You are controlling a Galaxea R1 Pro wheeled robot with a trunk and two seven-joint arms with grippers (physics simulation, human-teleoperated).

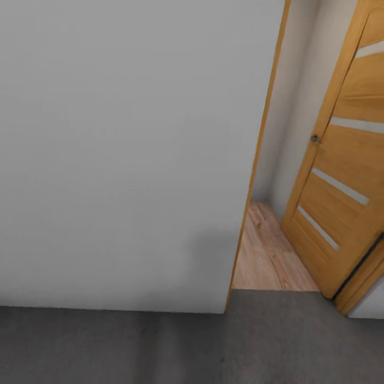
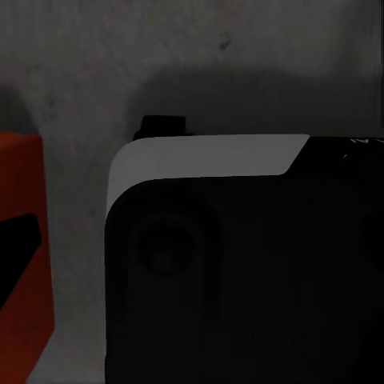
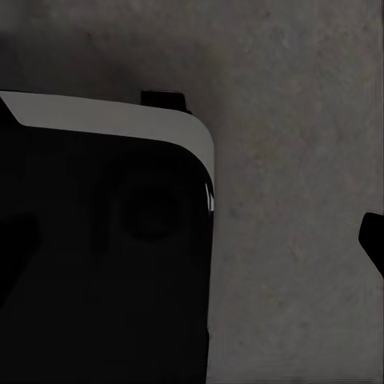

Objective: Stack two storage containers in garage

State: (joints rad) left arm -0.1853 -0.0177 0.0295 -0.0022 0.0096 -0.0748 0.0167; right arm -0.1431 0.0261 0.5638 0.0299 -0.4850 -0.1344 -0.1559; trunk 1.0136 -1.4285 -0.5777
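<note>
In the left wrist view, an orange-red container [image 2: 22, 320] shows partly at the picture's edge, resting on or close above the dark grey floor [image 2: 72, 88]. One dark fingertip [image 2: 12, 248] of my left gripper lies in front of its wall; whether it touches the wall is unclear. In the right wrist view, a dark fingertip [image 3: 374, 240] of my right gripper hangs over the same speckled floor [image 3: 296, 144]. The jaws of both grippers are mostly cut off.
A plain white wall [image 1: 128, 149] stands close ahead over the dark grey floor [image 1: 160, 346]. To its right is a doorway with light wood planks [image 1: 266, 256] beyond and an open wooden door [image 1: 346, 176]. My black-and-white base [image 2: 240, 272] [image 3: 96, 256] sits beside both wrists.
</note>
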